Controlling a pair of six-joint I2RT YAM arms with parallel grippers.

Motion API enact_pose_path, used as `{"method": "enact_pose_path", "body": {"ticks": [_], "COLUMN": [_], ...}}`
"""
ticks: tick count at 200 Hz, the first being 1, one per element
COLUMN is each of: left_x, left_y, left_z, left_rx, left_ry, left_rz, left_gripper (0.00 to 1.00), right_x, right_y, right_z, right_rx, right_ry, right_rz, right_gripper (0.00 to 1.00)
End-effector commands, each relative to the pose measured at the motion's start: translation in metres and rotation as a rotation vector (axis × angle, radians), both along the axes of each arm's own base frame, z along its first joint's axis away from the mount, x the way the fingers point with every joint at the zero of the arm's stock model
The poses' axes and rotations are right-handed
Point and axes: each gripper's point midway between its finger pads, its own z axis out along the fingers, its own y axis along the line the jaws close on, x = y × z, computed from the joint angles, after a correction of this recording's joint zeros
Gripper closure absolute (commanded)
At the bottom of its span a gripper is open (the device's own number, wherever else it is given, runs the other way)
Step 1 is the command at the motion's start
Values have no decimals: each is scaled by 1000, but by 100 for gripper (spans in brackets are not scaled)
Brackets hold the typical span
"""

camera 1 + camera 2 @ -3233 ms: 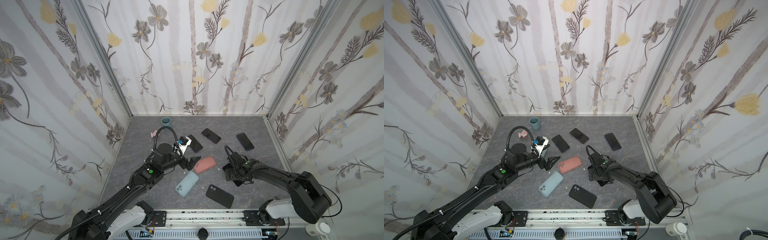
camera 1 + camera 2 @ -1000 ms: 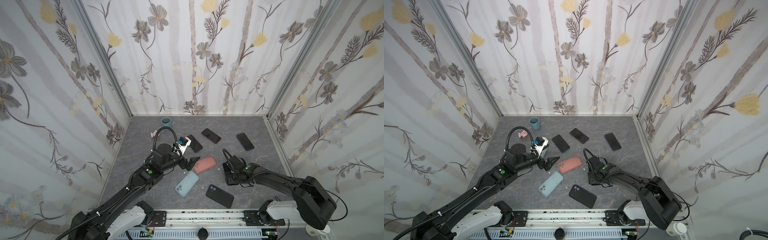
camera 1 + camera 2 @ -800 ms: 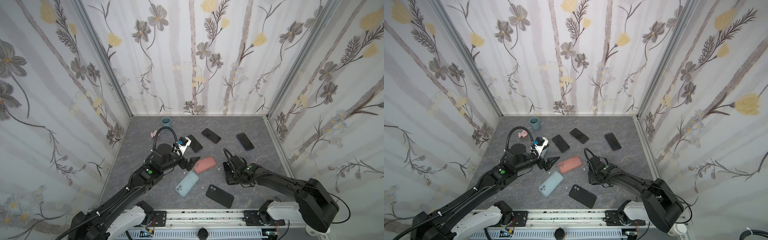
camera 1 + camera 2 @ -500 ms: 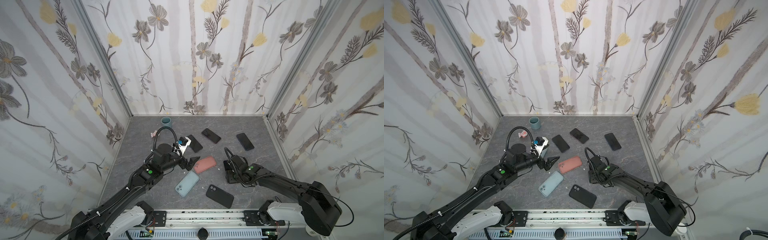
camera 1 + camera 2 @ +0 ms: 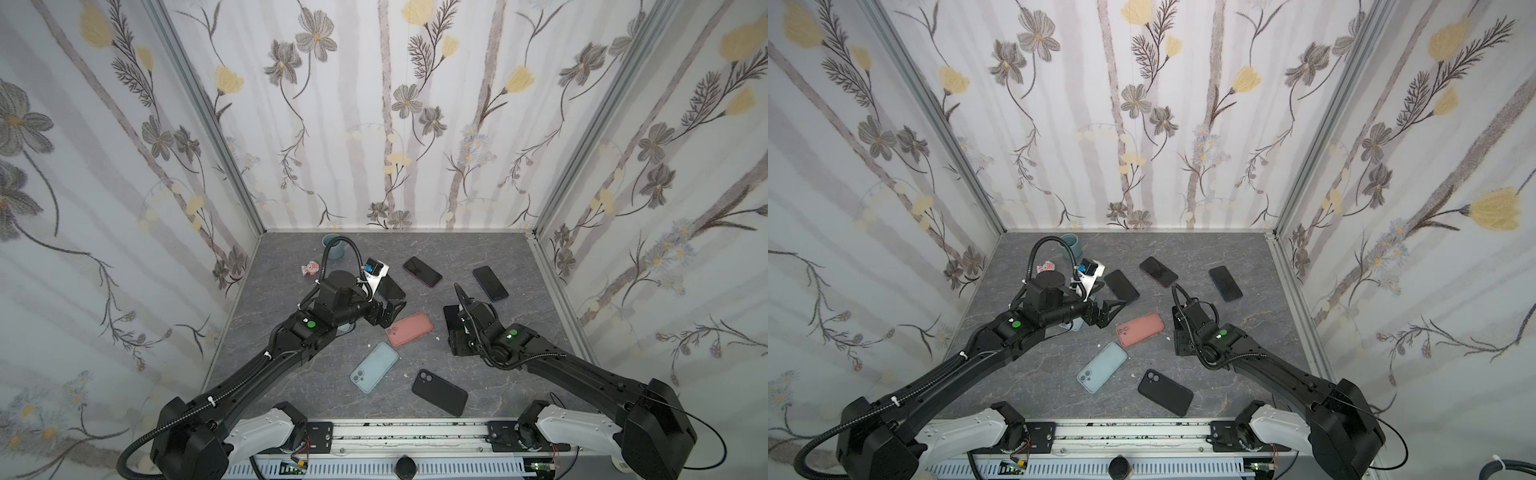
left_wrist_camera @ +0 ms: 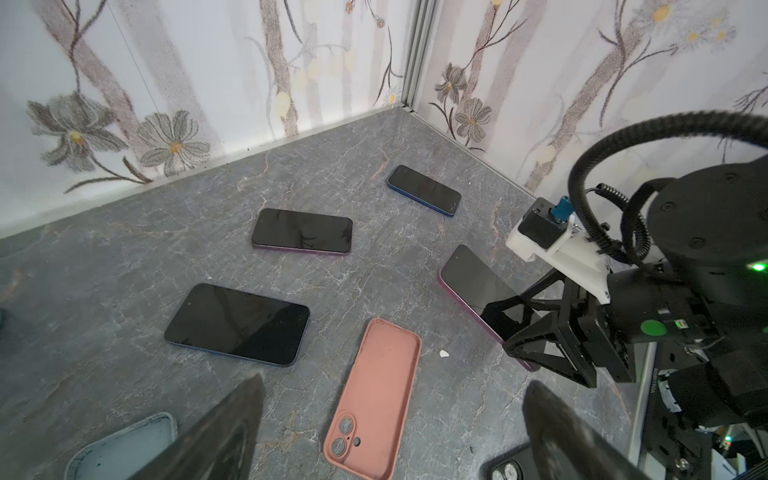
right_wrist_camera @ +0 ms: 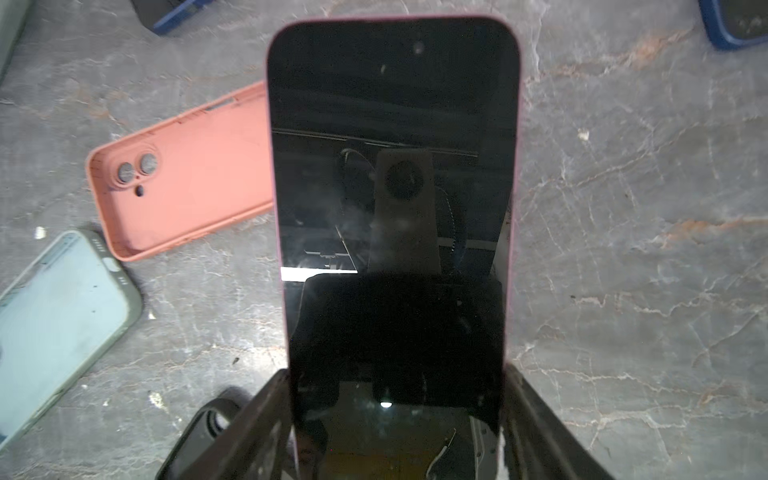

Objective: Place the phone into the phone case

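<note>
Right claw point(image 7: 397, 374): clenched on the long sides of the pink-edged phone point(image 7: 390, 166), screen up.
Change: the wrist has crept toward the cases, and the phone comes with it, seemingly lifted.
Meaning: the pick-up looks done, but seating has not begun.
Pink case point(image 5: 409, 329): empty, open side up, just beside the phone.
Left claw point(image 5: 390, 314): spread wide, empty, moving near the case's camera end.
Edges: the case has a raised rim, so one phone end probably goes in first.
Room: bare table point(image 5: 519, 266) between them. The blue case point(image 5: 374, 372) and black case point(image 5: 439, 392) lie frontward, apart.

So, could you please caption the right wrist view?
The right end effector grips a phone near the empty pink case.
</note>
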Motion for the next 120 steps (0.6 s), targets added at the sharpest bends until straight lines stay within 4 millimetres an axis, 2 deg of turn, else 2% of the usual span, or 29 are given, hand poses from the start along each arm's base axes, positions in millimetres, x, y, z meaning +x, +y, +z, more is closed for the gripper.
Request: {"method": "enact_pose_path", "body": {"ticks": [1,46,48,54,58,77,80,93,120], "left_x": [2,4,4,3,6,6,7,6,6], "left_y": [-9,-27,-27,-28,-32,-37,-38,-40,-42], "left_z": [9,27,29,34,27,32,33,35,33], "left_rx": [-45,-118,-122,-134,-128,-146,-149,-150,-132], "left_ry": [81,160,160,165,189,226,231,255,325], "left_rz": [-5,-46,-49,-52,-53,-64,-66,-72,-67], "left_gripper": [4,8,8,9,9,11,11,13,16], "right_x": [14,12,16,16,15,15,10,6,5], "right_y": [11,36,40,44,47,54,62,71,83], "right_z": [26,54,66,72,74,84,86,93,108], "right_rx": [29,84,101,107,106,92,92,82,69], "right_ry": [-105,-215,-239,-257,-265,-308,-320,-357,-426], "right_rz": [46,169,173,187,198,239,270,316,370], "right_gripper": [53,54,54,54,54,55,55,55,55]}}
